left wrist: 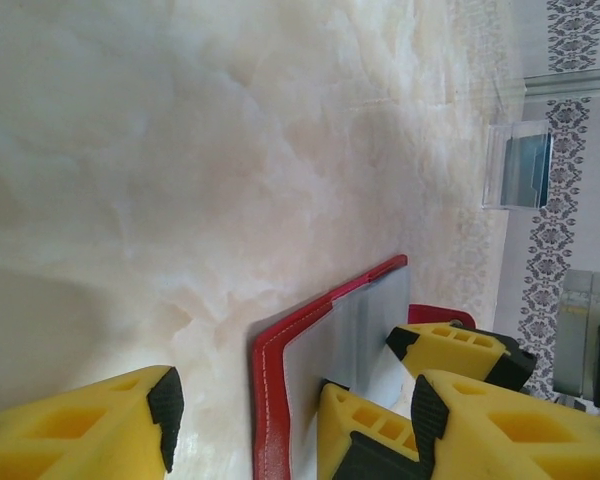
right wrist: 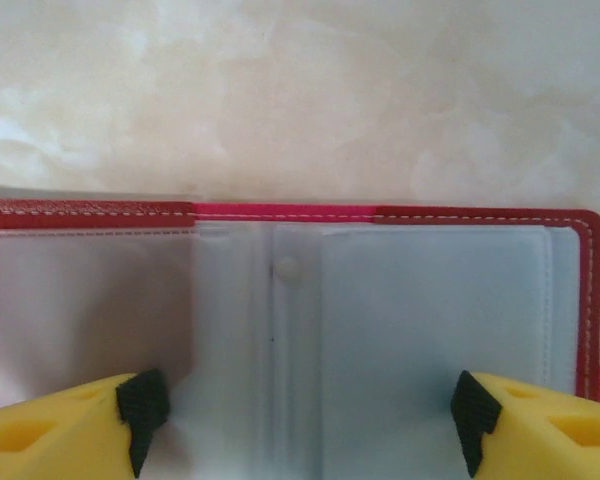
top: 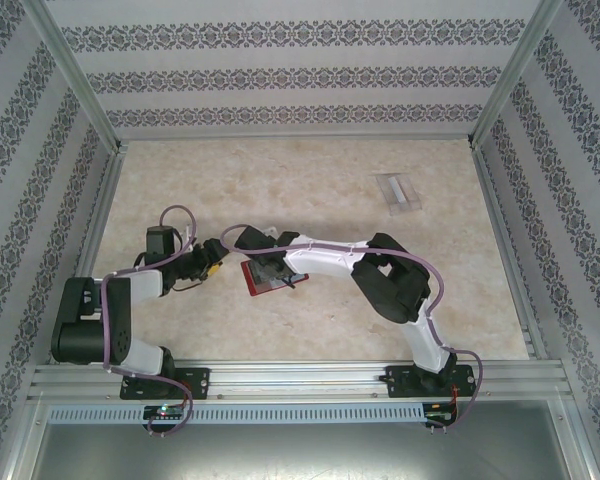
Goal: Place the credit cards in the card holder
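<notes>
While both arms crowd the near-left part of the table (top: 310, 180), the top view has the right gripper (top: 272, 268) stretched leftward and sitting directly over the card holder (top: 254, 283), which lies opened flat with its red edge showing. Just beside the holder's left end sits the left gripper (top: 206, 262). Far right, well apart from both arms, lie the credit cards (top: 400, 192), a pale translucent lot; the count is not readable.

Left wrist view: own fingers (left wrist: 90, 430) are spread with nothing pinched between them, so the claw is released. The holder runs away from the camera, with a red stitched rim and grey-white pockets (left wrist: 355, 320) inside. Two further yellow fingers (left wrist: 450, 350) stand over the pockets; by position I take them for the right gripper's. The cards show far off, bluish-grey behind clear plastic.

Right wrist view: fingers (right wrist: 70, 425) stand wide apart at either side of the open pockets, released, gripping nothing I can make out. The pockets are translucent, so I cannot tell whether a card already sits inside.

Judgement: the step in hand is work at the holder itself, with the right claw slack over it and the left open beside it, and cards remain to be fetched. The next move calls for the right arm to lift clear and travel far right. It must pinch one thin card by its edges and bring it back square to a pocket mouth. The left claw is best placed to pin the holder flat so it does not slide.
</notes>
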Controlling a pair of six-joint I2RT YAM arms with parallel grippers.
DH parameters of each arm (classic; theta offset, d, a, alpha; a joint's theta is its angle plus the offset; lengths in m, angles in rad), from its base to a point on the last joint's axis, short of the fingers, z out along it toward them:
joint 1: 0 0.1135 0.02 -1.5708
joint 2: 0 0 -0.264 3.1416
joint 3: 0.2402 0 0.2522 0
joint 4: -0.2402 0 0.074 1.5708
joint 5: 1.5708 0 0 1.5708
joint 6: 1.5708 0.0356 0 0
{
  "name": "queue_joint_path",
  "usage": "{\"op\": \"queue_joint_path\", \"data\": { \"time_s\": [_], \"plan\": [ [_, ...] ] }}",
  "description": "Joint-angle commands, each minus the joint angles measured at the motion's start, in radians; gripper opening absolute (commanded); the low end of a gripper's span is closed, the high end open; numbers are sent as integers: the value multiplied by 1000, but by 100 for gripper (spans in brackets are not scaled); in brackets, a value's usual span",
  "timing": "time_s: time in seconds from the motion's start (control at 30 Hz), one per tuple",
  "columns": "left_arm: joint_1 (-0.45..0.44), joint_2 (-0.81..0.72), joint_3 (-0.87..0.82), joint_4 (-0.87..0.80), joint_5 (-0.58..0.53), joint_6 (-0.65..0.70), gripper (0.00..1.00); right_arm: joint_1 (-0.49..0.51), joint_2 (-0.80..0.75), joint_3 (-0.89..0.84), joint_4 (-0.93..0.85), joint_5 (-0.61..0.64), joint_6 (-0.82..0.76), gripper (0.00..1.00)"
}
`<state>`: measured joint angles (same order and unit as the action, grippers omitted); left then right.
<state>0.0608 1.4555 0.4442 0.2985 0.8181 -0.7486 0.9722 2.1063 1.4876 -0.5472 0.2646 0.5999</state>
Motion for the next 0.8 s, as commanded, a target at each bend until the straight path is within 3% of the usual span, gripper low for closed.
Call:
{"op": "queue_joint_path", "data": {
  "time_s": [0.0,0.6,0.77],
  "plan": [
    [-4,-13,-15,15,7,6,64,-3,-16,0,-59,-28,-2,85],
    [-141,-93,1,-62,-110,3,59,-47,-169,-66,7,-126,-80,85],
    [-151,-69,11,-66,-103,-6,57,-63,-179,-106,24,-175,-103,79]
  ]
}}
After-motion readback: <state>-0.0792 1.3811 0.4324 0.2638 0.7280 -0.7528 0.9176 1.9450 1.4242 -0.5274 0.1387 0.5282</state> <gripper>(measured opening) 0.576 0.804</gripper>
